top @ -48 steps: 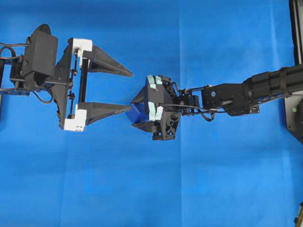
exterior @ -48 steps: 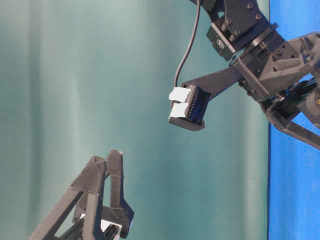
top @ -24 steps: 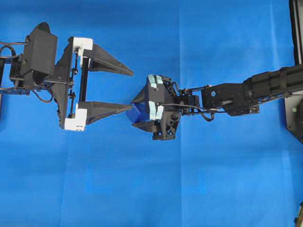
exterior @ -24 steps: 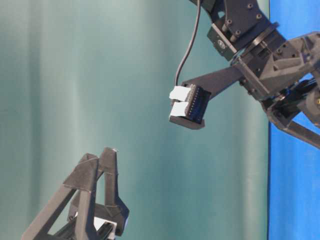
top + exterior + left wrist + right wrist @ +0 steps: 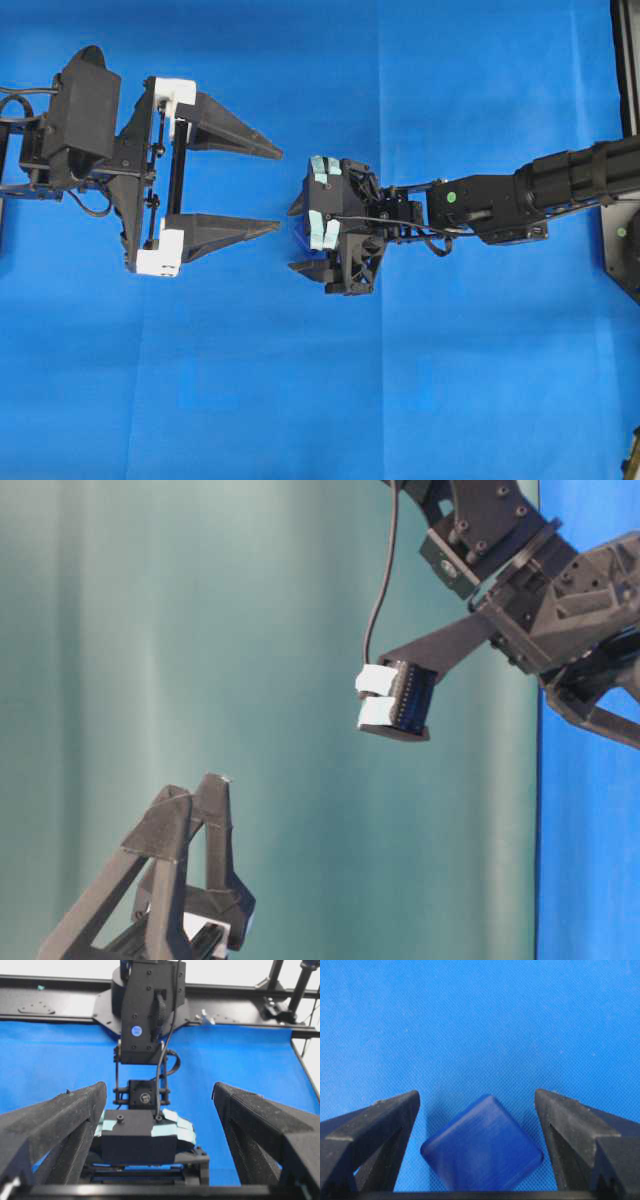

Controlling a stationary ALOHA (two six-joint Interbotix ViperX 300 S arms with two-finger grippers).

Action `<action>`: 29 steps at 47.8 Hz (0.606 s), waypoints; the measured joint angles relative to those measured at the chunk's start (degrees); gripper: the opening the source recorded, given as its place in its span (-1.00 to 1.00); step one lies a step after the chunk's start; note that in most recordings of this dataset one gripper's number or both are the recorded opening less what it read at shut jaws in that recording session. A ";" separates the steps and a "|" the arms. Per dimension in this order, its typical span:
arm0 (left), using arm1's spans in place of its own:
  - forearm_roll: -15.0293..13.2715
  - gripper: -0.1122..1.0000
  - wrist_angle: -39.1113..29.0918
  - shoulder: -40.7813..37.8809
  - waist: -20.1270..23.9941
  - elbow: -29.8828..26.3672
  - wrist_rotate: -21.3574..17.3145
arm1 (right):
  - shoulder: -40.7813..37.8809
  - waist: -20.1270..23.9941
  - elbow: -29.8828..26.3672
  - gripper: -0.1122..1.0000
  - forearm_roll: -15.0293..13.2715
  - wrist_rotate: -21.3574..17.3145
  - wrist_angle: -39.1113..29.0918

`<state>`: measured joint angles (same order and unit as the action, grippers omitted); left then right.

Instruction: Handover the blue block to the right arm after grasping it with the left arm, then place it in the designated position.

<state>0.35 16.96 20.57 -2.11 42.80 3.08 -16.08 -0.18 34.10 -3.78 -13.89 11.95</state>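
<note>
Block sits loose between the right gripper's spread fingers

Right gripper (image 5: 296, 238) is parted, with the block (image 5: 481, 1150) lying on the cloth (image 5: 320, 400) between its fingers (image 5: 375, 1127), a gap on either side. Left gripper (image 5: 279, 190) hangs wide open just beside it, holding nothing, tips pointing at the right wrist

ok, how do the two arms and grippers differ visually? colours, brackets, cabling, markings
The left gripper has long pointed black fingers on white brackets and a boxy black wrist. The right gripper is all black with black brackets and pale teal tape patches on top; a thin black cable runs along the right arm, which is ribbed and cylindrical with a small green dot.
</note>
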 measured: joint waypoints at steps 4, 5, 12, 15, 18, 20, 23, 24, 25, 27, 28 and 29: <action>0.09 0.86 -0.09 0.09 0.09 0.00 0.00 | 1.67 0.18 0.44 0.68 -0.09 0.00 -0.97; 0.00 0.86 0.00 0.00 0.09 0.00 0.00 | 2.29 0.18 0.53 0.68 -0.09 0.09 -1.23; 0.00 0.86 -0.18 0.09 0.00 0.00 0.00 | 6.59 0.35 1.67 0.68 -0.09 0.35 -3.16; 0.00 0.86 -0.26 0.00 0.09 0.00 0.00 | 9.05 0.44 2.37 0.68 -0.09 0.35 -4.04; 0.00 0.86 -0.44 0.00 0.09 0.00 0.00 | 11.34 0.44 3.08 0.68 -0.18 0.44 -4.83; 0.00 0.86 -0.53 0.00 0.09 0.00 0.00 | 12.92 0.44 3.52 0.68 -0.35 0.53 -5.27; 0.09 0.86 -0.62 0.00 0.09 0.00 0.00 | 15.64 0.44 4.22 0.68 -0.62 0.53 -6.15; 0.00 0.86 -0.62 0.00 0.09 0.00 0.00 | 16.61 0.44 4.39 0.68 -0.70 0.53 -6.50; 0.00 0.86 -0.70 0.00 0.09 0.00 0.00 | 17.67 0.35 4.66 0.68 -0.79 0.53 -6.86; 0.09 0.86 -0.70 0.09 0.09 0.00 0.00 | 19.60 0.44 4.92 0.68 -0.79 0.53 -7.56; 0.00 0.86 -0.62 0.00 0.09 0.00 0.00 | 20.65 0.44 5.10 0.68 -0.88 0.53 -8.00; 0.00 0.86 -0.70 0.00 0.09 0.00 0.00 | 21.62 0.44 5.27 0.68 -0.97 0.53 -8.35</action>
<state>0.35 16.26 20.57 -2.02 42.80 3.08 5.54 0.26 39.38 -4.75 -13.36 3.60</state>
